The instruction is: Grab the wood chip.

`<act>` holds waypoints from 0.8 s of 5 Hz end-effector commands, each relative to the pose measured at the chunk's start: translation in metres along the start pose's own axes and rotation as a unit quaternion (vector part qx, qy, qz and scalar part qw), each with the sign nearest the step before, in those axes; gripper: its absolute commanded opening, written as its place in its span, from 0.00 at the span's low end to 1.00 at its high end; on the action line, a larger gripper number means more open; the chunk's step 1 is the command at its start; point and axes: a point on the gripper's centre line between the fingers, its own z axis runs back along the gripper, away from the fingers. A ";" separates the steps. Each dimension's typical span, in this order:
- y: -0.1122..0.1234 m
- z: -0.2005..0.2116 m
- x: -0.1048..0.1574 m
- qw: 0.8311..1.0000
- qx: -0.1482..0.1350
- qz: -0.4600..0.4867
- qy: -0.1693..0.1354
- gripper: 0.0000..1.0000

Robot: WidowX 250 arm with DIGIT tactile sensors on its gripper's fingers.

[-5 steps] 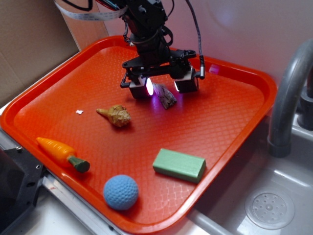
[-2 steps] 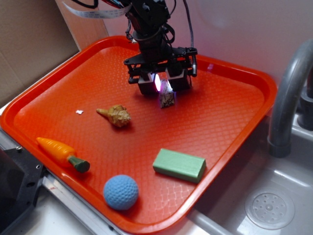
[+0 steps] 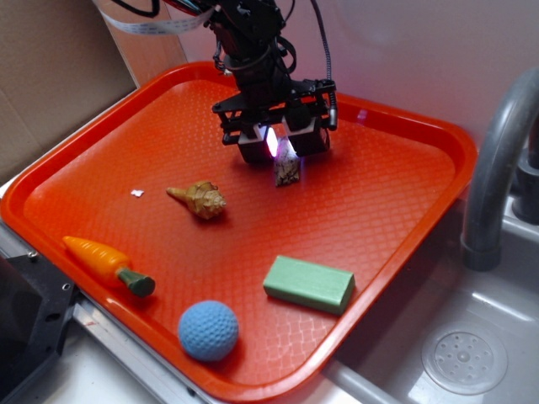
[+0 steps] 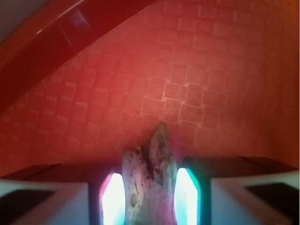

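The gripper, open wide 1 second ago, now pinches the wood chip. It is still down at the tray.

- The exterior view looks down from high up and from the front, tilted. It sees the whole orange tray, with the sink and grey tap on the right and cardboard at the top left.
- The arm comes in from the top of that view, at the far side of the tray.
- The wrist view sits on the arm, very close. It looks past the tool at the tray floor and one raised edge at the top left.
- Both views share the wood chip held in the tool, and the bit of tray floor around it.
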 end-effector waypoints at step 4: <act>0.025 0.120 -0.037 0.991 -0.060 -0.114 -0.027 0.00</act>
